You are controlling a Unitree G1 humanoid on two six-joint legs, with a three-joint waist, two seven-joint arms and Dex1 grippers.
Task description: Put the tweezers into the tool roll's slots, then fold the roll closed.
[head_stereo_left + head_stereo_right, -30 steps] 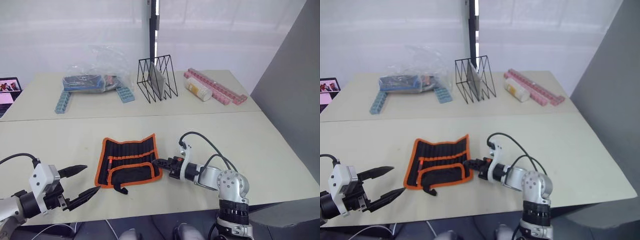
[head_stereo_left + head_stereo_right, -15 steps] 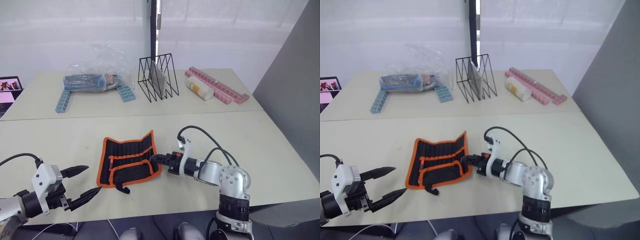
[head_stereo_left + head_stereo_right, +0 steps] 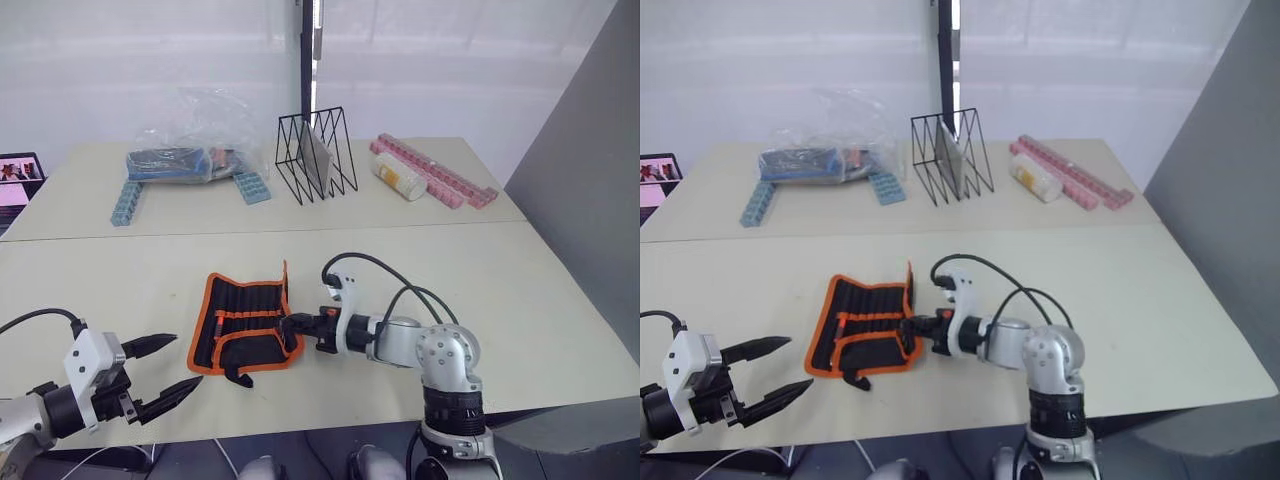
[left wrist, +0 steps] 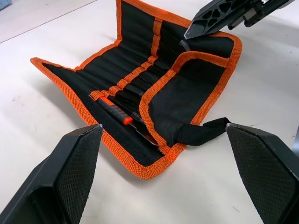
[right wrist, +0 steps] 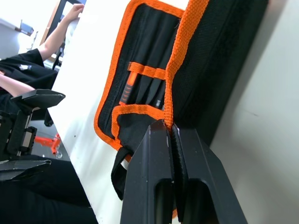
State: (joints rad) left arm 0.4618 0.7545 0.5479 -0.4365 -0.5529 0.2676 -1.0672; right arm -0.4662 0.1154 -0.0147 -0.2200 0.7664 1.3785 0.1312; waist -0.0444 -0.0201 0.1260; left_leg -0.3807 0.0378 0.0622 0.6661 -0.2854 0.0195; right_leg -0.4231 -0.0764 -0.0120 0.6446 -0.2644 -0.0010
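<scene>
Orange-trimmed tool roll [image 3: 245, 322] lies left of the right gripper [image 3: 296, 327] — pinching its raised right edge — left gripper [image 3: 165, 368] spread, farther.

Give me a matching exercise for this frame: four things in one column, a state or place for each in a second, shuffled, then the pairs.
1. left pincer
2. right pincer
3. tool roll
4. wire rack

A. upright on the far table
B. shut on an orange-trimmed edge
C. open, holding nothing, apart from the roll
D. on the near table, right edge lifted

Pairs: 1-C, 2-B, 3-D, 4-A
</scene>
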